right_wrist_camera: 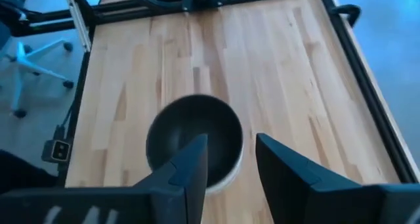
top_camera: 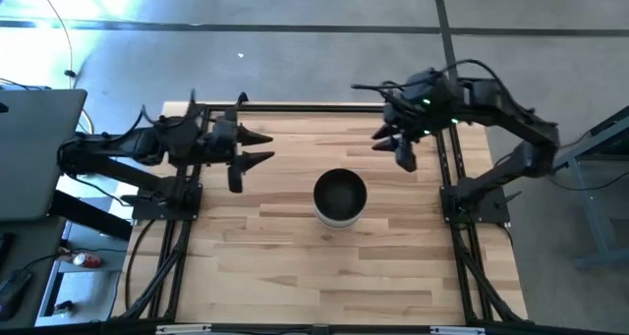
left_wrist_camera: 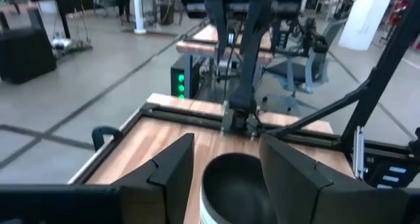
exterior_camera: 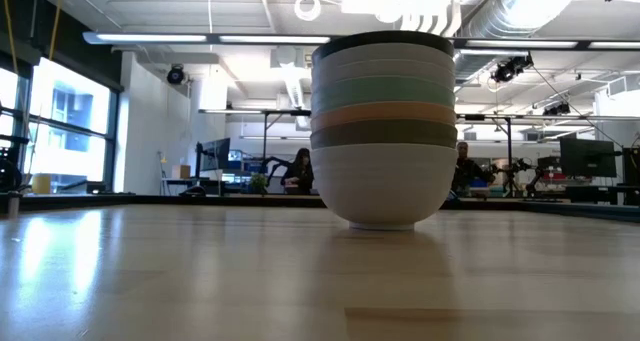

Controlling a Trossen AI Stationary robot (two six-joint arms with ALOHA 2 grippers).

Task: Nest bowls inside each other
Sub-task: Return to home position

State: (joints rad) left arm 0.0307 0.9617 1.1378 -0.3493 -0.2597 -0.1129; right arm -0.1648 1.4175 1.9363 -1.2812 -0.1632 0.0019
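Observation:
The bowls stand nested in one stack [top_camera: 340, 197] near the middle of the table, resting on the foot of a white bottom bowl [exterior_camera: 385, 186]. In the low view the rims above it read olive, peach-orange [exterior_camera: 383, 114], mint, white, and black on top. From above only the black bowl's inside shows [right_wrist_camera: 193, 137] [left_wrist_camera: 237, 184]. My left gripper [top_camera: 263, 148] hangs open over the table, left of the stack. My right gripper [top_camera: 391, 146] hangs open, above and just to the right of the stack. Neither touches anything.
The wooden table top [top_camera: 295, 247] lies bare around the stack, framed by dark rails [top_camera: 314, 106]. A desk [top_camera: 34, 148] sits off the left edge. Beyond the table the room holds desks, monitors and seated people [exterior_camera: 300, 171].

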